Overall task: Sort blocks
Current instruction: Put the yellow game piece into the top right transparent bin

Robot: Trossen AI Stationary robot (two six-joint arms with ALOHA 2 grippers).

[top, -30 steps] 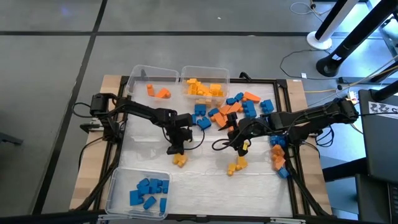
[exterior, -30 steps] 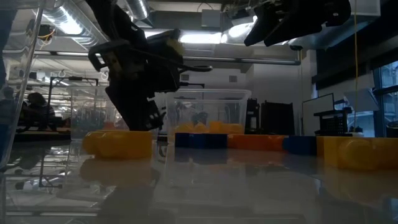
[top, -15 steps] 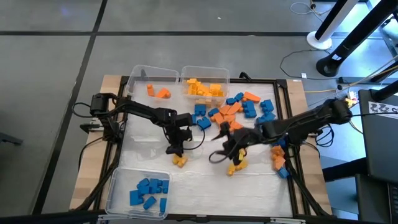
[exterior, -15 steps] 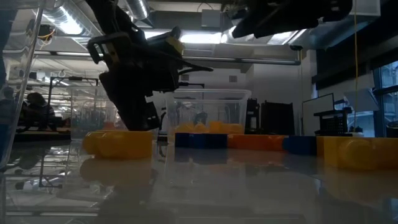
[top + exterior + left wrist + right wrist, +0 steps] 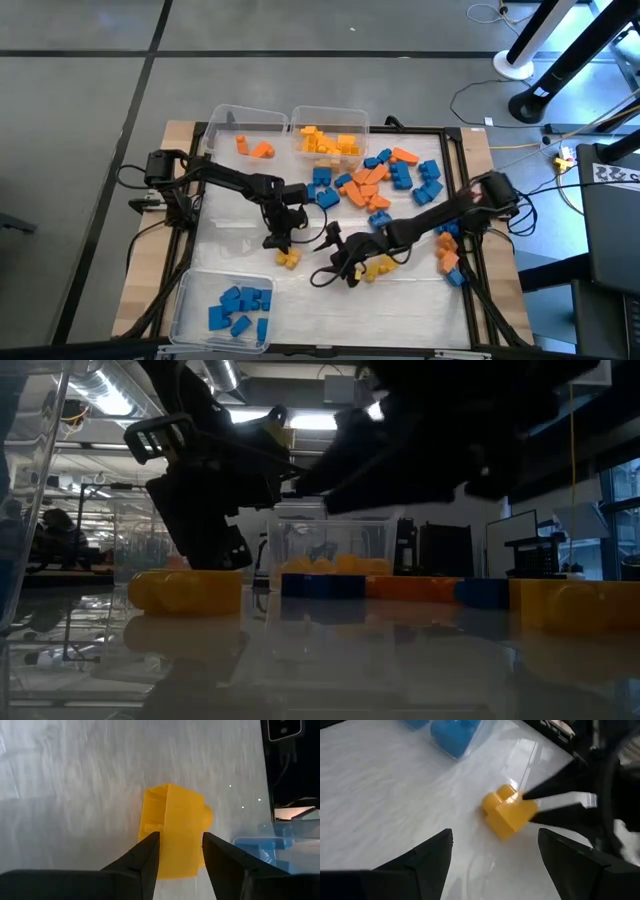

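Blocks are what I'm sorting, so I'll take the yellow block (image 5: 288, 258) near the middle of the white table (image 5: 230, 235) as my landmark. Left and nearer to me from it sits the clear bin of blue blocks (image 5: 240, 307). Right over the landmark I have the left gripper (image 5: 277, 239); in the left wrist view its fingers (image 5: 148, 854) are parted, one on each side of the yellow block (image 5: 173, 830), which lies on the table. I cannot tell whether they touch it. Beyond the landmark, at the far edge, stands a bin with a few orange blocks (image 5: 254, 148) and beside it the bin of yellow blocks (image 5: 328, 142). Just right of the landmark is the right gripper (image 5: 335, 272), spread wide and holding nothing, with a second yellow block (image 5: 378, 266) lying right by it. Further right and beyond, the loose pile of blue and orange blocks (image 5: 385, 178) is still unsorted. I can read no writing on any bin or block
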